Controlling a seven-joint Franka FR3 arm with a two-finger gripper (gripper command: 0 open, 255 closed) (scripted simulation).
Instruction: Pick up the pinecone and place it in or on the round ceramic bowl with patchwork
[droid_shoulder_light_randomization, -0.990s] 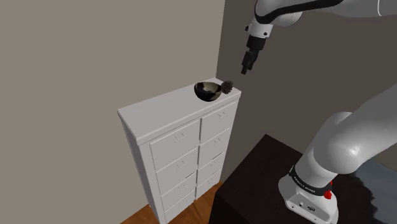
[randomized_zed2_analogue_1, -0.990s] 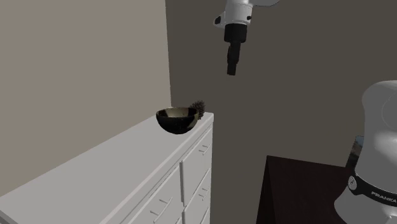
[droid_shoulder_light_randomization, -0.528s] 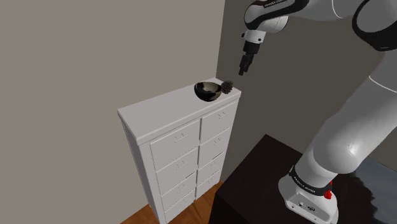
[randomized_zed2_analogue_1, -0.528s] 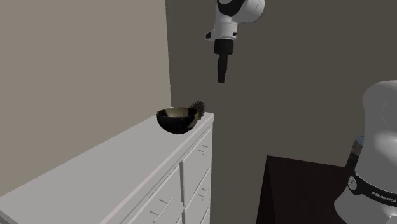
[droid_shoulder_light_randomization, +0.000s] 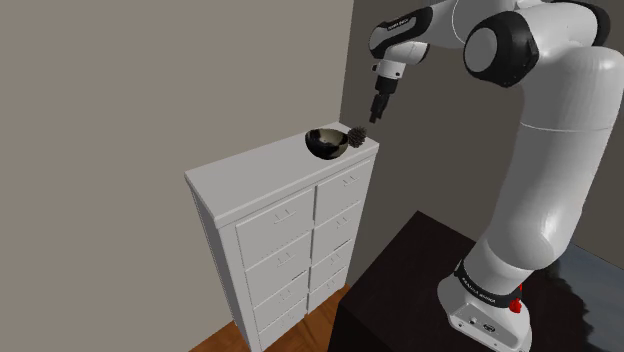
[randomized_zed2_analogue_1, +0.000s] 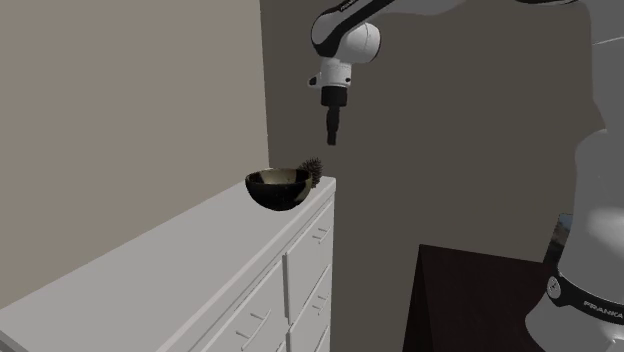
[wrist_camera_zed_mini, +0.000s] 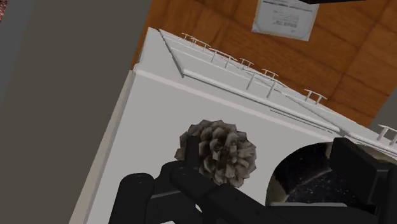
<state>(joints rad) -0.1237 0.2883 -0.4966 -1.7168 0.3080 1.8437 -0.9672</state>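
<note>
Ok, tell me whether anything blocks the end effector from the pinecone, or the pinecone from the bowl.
Nothing visible does. The end effector hangs in open air above the pinecone, which sits on the white dresser close beside the bowl, with nothing between them.

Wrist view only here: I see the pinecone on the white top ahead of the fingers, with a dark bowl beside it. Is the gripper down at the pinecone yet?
Observer: Not yet. In the shoulder view the gripper hangs in the air above the pinecone, with a clear gap between them.
Operator: Where does the bowl sit from there?
Observer: The bowl stands upright on the dresser, close on the shoulder view's left of the pinecone. I cannot tell whether they touch.
</note>
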